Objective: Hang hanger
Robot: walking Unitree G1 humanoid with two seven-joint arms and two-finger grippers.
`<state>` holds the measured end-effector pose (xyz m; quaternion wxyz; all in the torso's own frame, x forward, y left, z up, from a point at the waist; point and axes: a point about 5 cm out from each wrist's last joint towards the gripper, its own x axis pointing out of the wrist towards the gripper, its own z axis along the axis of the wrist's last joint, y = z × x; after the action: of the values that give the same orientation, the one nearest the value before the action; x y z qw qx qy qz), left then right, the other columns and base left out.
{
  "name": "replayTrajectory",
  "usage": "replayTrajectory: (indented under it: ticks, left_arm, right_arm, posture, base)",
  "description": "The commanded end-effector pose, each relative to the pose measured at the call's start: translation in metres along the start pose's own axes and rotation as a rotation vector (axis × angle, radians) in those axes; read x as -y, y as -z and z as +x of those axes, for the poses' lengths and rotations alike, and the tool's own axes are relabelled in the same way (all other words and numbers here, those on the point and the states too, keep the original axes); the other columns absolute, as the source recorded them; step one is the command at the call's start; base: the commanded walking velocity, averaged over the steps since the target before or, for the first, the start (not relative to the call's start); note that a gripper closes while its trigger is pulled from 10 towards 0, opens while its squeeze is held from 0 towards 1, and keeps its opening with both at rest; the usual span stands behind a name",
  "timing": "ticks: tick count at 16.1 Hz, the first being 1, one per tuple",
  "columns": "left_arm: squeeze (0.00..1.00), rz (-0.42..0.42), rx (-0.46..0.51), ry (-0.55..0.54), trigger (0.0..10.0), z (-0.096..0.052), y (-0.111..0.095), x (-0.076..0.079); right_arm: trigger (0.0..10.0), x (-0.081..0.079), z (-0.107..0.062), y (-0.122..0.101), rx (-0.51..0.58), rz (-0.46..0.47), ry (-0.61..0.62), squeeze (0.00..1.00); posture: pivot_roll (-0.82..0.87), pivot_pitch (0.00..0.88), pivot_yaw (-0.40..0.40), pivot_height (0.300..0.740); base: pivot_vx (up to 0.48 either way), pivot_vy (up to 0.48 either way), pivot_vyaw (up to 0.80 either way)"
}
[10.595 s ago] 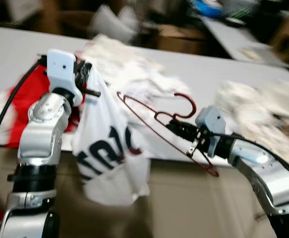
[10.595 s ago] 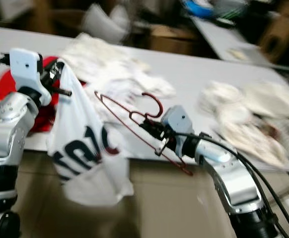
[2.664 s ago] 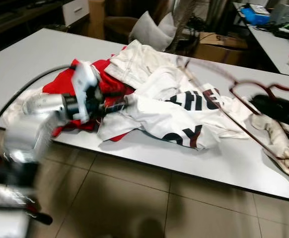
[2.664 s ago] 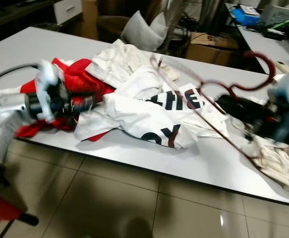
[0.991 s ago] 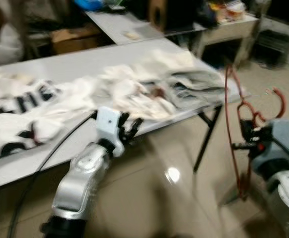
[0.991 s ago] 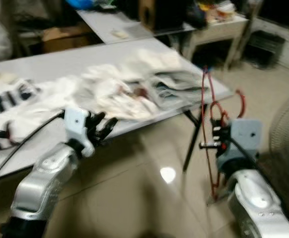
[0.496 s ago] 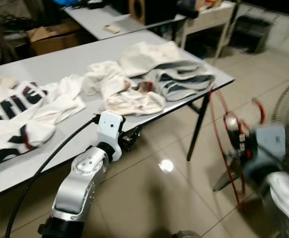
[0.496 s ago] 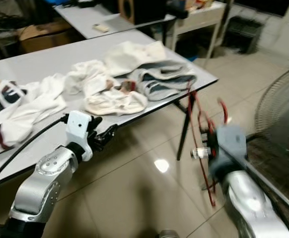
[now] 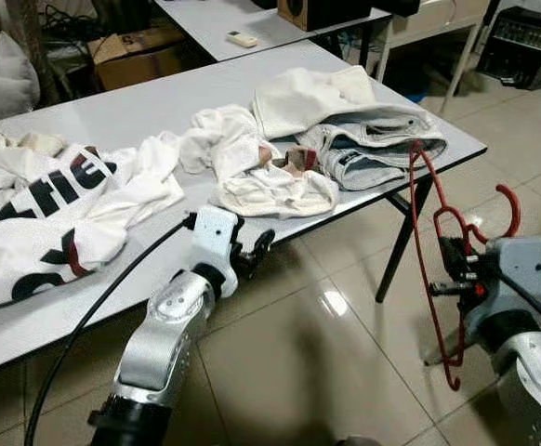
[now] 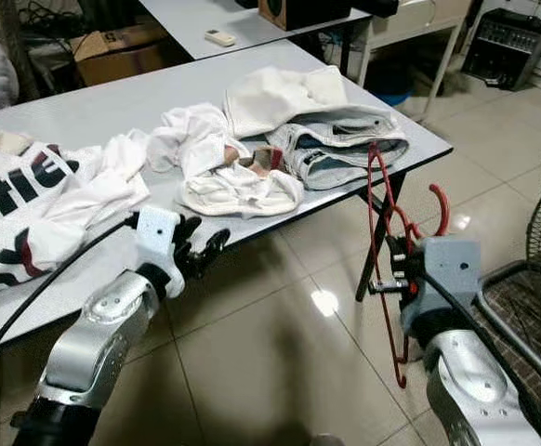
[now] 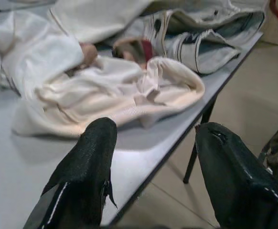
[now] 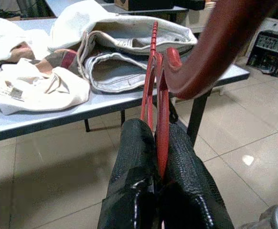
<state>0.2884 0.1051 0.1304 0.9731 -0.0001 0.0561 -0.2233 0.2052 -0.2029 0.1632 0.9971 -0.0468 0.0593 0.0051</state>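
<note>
A red wire hanger [image 9: 430, 243] stands upright off the table's right corner, hook [image 10: 441, 208] turned away from the table. My right gripper [image 9: 453, 269] is shut on its wires just below the hook. In the right wrist view the two black fingers [image 12: 135, 157] pinch the red wire [image 12: 161, 123]. My left gripper [image 9: 252, 251] hovers open and empty at the table's front edge, below a cream garment [image 11: 115, 98].
The grey table [image 9: 112, 111] carries a white lettered shirt [image 9: 47, 209], crumpled white clothes [image 9: 252, 177] and folded jeans [image 9: 373, 149]. A fan grille [image 10: 540, 251] stands at the right. A second table [image 9: 224, 14] and a cardboard box [image 9: 140, 56] lie behind. Tiled floor [image 9: 326, 353] lies in front.
The whole view has swung from the table's left end to its right corner. My left gripper let go of the white shirt. My right gripper kept the hanger, which has turned upright.
</note>
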Motion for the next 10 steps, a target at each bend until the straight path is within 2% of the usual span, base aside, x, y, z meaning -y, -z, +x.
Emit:
replayTrajectory:
  ticks: [1, 4, 7, 9, 10]
  left_arm:
    - [0.00, 0.006, 0.014, -0.023, 10.0, 0.000, -0.003, -0.004]
    - [0.00, 0.012, 0.020, -0.053, 10.0, -0.004, -0.002, -0.008]
    - [0.00, 0.029, 0.021, -0.075, 10.0, -0.009, 0.000, -0.009]
    - [0.00, 0.032, 0.017, -0.092, 10.0, -0.012, 0.003, -0.010]
    - [0.00, 0.034, 0.017, -0.096, 10.0, -0.013, 0.003, -0.010]
  right_arm:
    - [10.0, 0.004, -0.001, -0.002, 0.021, 0.005, 0.007, 0.00]
    - [10.0, -0.002, 0.000, -0.005, 0.037, 0.008, -0.049, 0.00]
    - [10.0, -0.007, 0.002, -0.002, 0.021, -0.053, -0.074, 0.00]
    - [10.0, -0.006, 0.004, -0.003, 0.024, -0.052, -0.082, 0.00]
    - [10.0, -0.007, 0.005, -0.004, 0.031, -0.042, -0.097, 0.00]
  posture:
    - [-0.23, 0.045, 0.090, 0.740]
    - [-0.22, 0.046, 0.075, 0.740]
    - [-0.22, 0.043, 0.055, 0.740]
    - [-0.21, 0.040, 0.040, 0.740]
    - [-0.21, 0.039, 0.034, 0.740]
  base:
    - [0.311, 0.000, 0.00]
    - [0.311, 0.000, 0.00]
    - [0.312, 0.000, 0.00]
    - [0.313, 0.000, 0.71]
    - [0.311, 0.000, 0.00]
